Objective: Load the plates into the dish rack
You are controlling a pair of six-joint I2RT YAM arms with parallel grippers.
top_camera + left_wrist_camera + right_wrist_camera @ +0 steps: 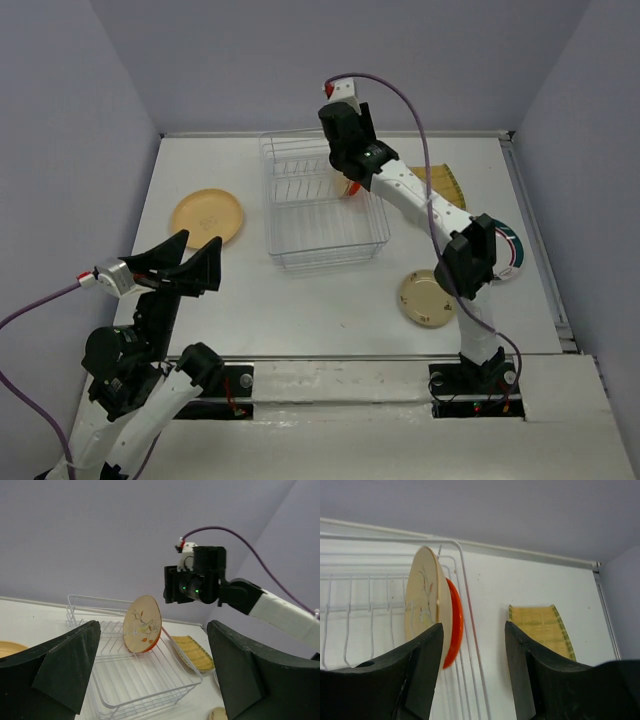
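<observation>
The plain tan-yellow round plate (207, 217) lies flat on the white counter (300, 310), left of the white wire dish rack (320, 255). It looks hard and smooth, maybe light plastic, so it could slip; pinch its rim. The left hand (200, 243) hangs near it, spread and empty. The right hand (472, 629), also spread, is over the rack's cream patterned round plate (422, 600) and small orange-red plate (455, 625).

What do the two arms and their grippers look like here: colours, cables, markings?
The left arm and right arm share white links and black joint housings. The left gripper and right gripper each have two broad matte black wedge fingers. A purple cable runs to each wrist, ending in a red and white plug. Green lights glow on the right wrist block.
</observation>
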